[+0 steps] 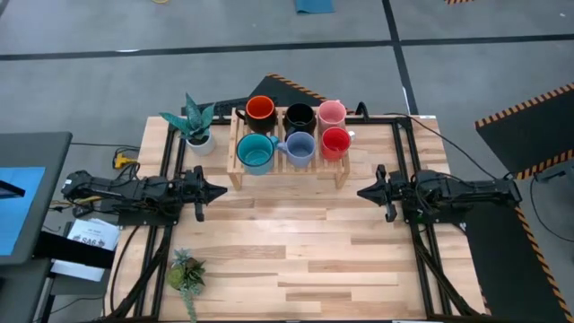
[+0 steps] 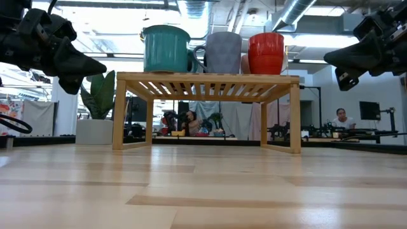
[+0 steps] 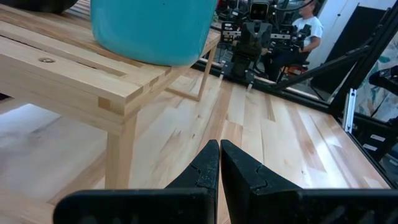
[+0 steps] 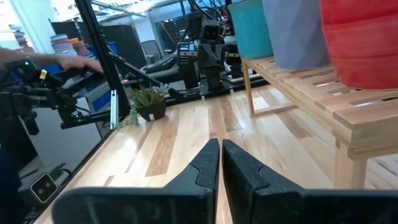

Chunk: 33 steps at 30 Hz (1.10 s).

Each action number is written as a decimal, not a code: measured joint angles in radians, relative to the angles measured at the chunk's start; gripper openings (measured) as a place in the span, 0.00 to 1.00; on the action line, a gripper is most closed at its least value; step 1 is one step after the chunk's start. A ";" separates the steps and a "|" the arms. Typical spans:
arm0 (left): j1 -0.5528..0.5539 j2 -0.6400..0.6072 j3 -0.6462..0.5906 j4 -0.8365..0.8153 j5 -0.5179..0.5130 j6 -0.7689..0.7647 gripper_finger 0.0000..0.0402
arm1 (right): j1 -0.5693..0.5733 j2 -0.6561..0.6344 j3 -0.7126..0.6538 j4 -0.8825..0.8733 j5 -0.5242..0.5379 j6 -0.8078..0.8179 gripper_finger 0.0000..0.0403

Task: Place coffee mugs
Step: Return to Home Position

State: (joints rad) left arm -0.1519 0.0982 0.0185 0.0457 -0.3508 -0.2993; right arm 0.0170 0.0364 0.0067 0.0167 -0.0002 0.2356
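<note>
Six mugs stand upright on a low wooden slatted rack (image 1: pixel 289 170) at the table's far middle. The far row holds the orange-inside dark mug (image 1: pixel 259 110), the black mug (image 1: pixel 299 117) and the pale pink mug (image 1: pixel 332 113). The near row holds the teal mug (image 1: pixel 256 152), the blue-grey mug (image 1: pixel 299 148) and the red mug (image 1: pixel 334 142). My left gripper (image 1: pixel 222 190) hovers shut near the rack's left near corner. My right gripper (image 1: pixel 361 191) hovers shut off the rack's right near corner. Neither holds anything.
A potted plant (image 1: pixel 195 126) stands left of the rack at the far edge. A second small plant (image 1: pixel 186 273) lies near the table's left near corner. Bare wooden tabletop (image 1: pixel 305 251) stretches between the arms and the near edge. People sit in the room behind.
</note>
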 joint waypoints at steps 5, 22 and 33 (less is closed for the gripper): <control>0.020 -0.100 -0.005 0.032 0.008 0.000 0.00 | 0.000 0.000 0.000 -0.001 0.000 0.000 0.12; 0.031 -0.097 -0.008 0.033 0.004 0.000 0.00 | 0.000 0.003 -0.001 0.011 0.000 0.001 0.12; 0.031 -0.087 -0.010 0.036 0.003 0.000 0.00 | 0.000 0.003 -0.002 0.011 0.000 0.001 0.12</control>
State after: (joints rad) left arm -0.1207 0.0113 0.0082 0.0813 -0.3473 -0.2993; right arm 0.0170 0.0395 0.0051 0.0277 0.0002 0.2367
